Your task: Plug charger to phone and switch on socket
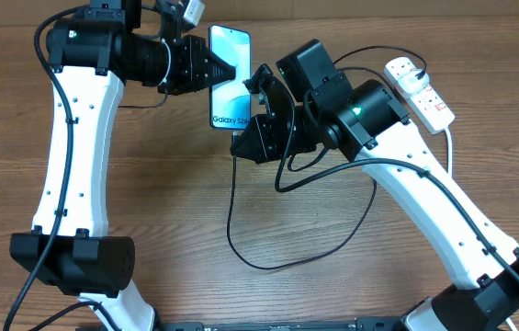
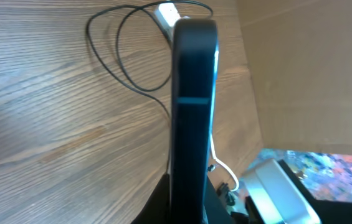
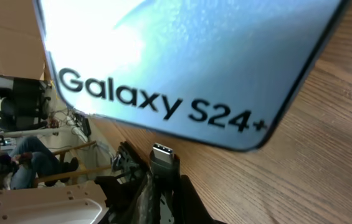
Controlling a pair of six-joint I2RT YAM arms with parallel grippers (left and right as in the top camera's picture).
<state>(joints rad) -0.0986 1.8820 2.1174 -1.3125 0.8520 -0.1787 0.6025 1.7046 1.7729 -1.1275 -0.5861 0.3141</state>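
My left gripper (image 1: 222,69) is shut on the phone (image 1: 231,101) and holds it at the back of the table, its blue screen with the "Galaxy" text facing up. In the left wrist view the phone (image 2: 194,93) stands edge-on, rising from the shut jaws of the left gripper (image 2: 191,208). My right gripper (image 1: 241,142) is shut on the charger (image 3: 163,155) just behind its metal connector tip. That tip points at the phone (image 3: 182,56) and stands a short gap below its lower edge. The black cable (image 1: 231,211) loops over the table. The white socket (image 1: 420,89) lies at the back right.
The cable (image 2: 126,56) coils across the wood beyond the phone in the left wrist view. A cardboard wall (image 2: 300,74) stands along the table's far side. The socket's thick white cord (image 1: 449,147) runs down past my right arm.
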